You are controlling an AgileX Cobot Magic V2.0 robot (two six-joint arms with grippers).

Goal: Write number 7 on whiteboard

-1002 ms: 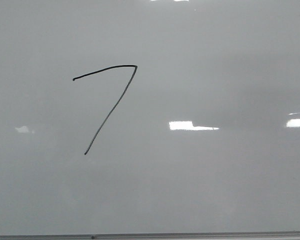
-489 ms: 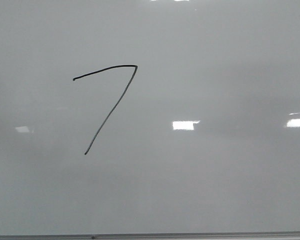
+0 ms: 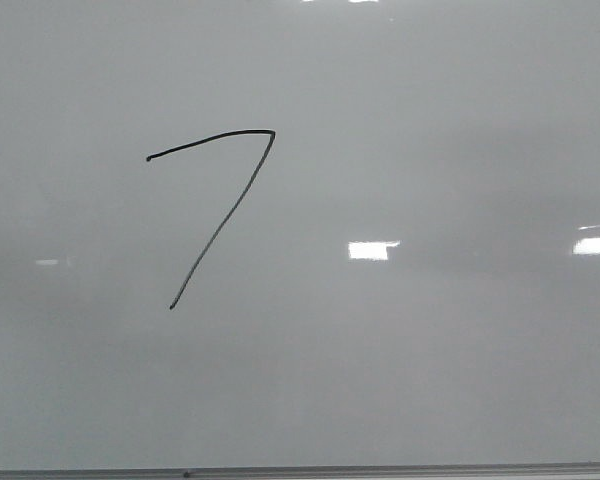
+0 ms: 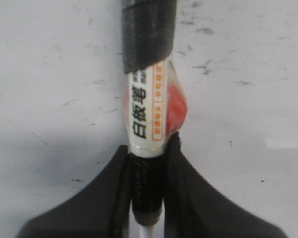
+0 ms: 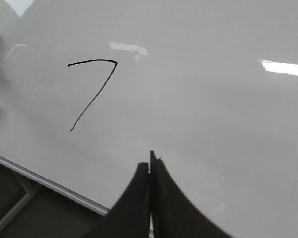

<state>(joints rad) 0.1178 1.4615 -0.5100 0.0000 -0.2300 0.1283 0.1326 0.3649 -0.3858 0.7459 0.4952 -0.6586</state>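
Left gripper (image 4: 148, 198) clamped on a marker (image 4: 148, 119), black fingers (image 4: 102, 198) pressing the barrel from both sides; white label with black characters and an orange strip on the barrel, a black wrapped part at the far end, a red blurred patch just beside the label. Behind the marker, a pale surface with small dark specks and smudges. Right gripper (image 5: 150, 163) with fingers pressed together, tips touching, nothing between them, raised above the whiteboard (image 5: 213, 124) near its grey edge strip (image 5: 44, 182). Beyond the tips, well apart, the number 7 (image 5: 92, 91): thin black line, slightly arched top stroke joined to a long slanting downstroke. In the front view, the number 7 (image 3: 220, 215) in the left half of the whiteboard (image 3: 430, 380), its lower end well above the grey strip at the bottom. Wide bare board to the right of the figure and below it, only bright light reflections (image 3: 372, 250) there. No arm visible in the front view. Beside the strip in the right wrist view, a dark area off the board.
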